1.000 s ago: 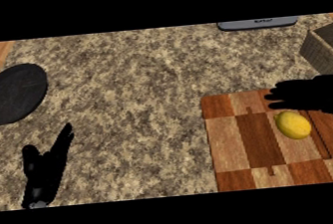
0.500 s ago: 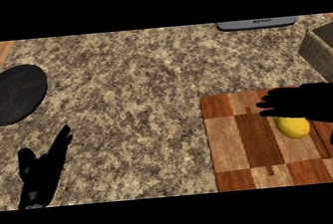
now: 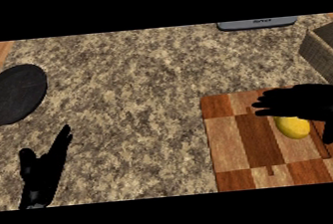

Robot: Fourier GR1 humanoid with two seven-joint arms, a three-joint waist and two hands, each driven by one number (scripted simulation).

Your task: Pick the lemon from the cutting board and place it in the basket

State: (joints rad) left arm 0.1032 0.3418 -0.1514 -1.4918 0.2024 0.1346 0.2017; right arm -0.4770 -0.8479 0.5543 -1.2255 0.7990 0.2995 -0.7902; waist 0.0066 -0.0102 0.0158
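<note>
While not yet lifting anything, standing at the task's opening step. Working over the counter (image 3: 138, 86), taking the cutting board (image 3: 239, 142) as anchor, with the basket (image 3: 330, 54) beyond its far right corner and the pan (image 3: 13, 95) well to its left. Resting the left hand (image 3: 45, 169) open, left of the board. Hovering the right hand (image 3: 309, 102) over the board's right half, fingers spread, thumb hanging beside the lemon (image 3: 295, 127) lying on the board. Leaving grasp, lift and placing undone.

Granite counter (image 3: 145, 86), cutting board (image 3: 239, 142), pan (image 3: 13, 95), basket (image 3: 330, 52)
</note>
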